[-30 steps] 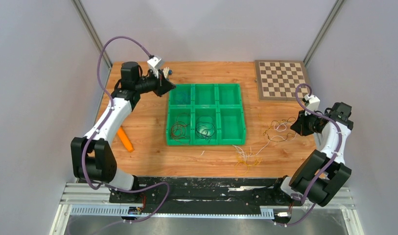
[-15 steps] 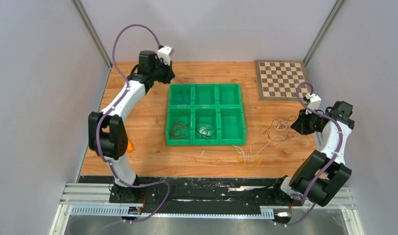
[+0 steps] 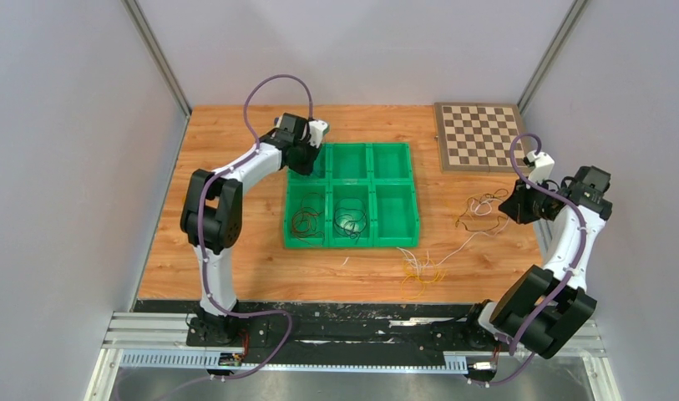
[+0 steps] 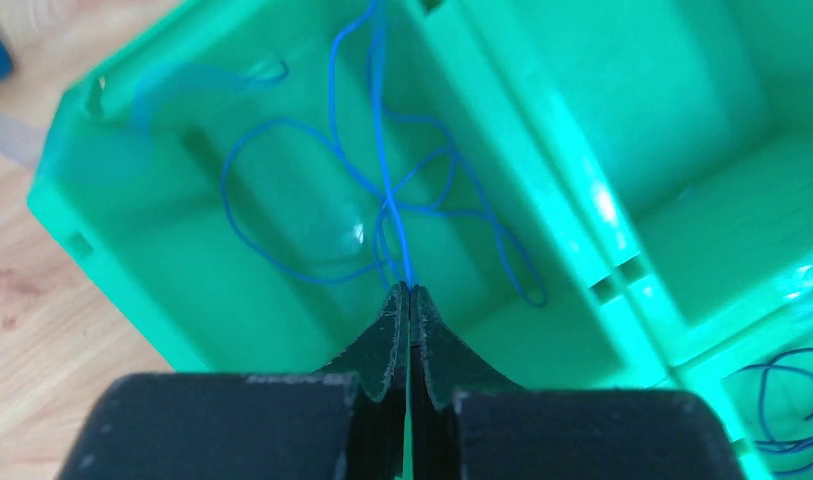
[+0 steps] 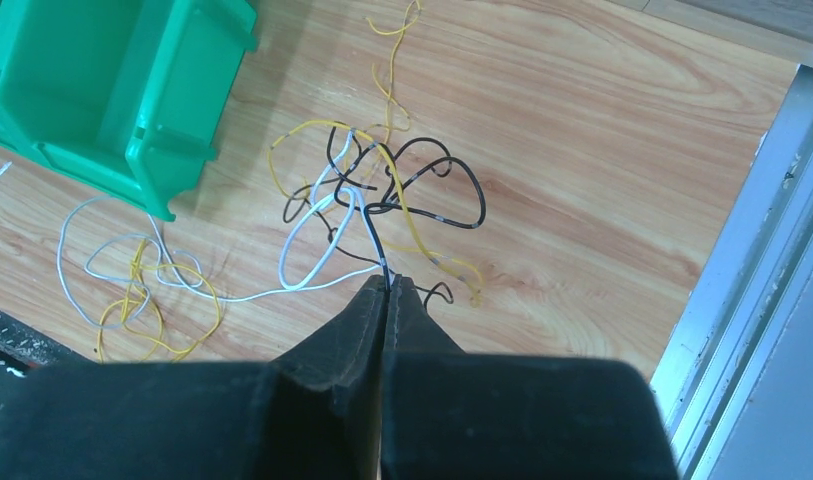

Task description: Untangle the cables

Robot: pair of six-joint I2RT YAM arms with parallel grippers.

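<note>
Newly swung over the green tray, a blue cable trails into its far-left bin from the clenched left pincer. The right pincer pinches a black cable from the tangle on the surface. Releasing the blue one seems next.

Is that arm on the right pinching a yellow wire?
No, the right arm's jaws are shut on a black wire; the yellow wire lies tangled beside it.

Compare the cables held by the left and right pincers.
Colour: left pincer grips a blue cable; right pincer grips a black cable. Place: the blue cable trails into a green tray compartment; the black cable lies on the wooden table. Company: blue among blue loops; black tangled with yellow cables and white cables. Both thin, loopy.
</note>
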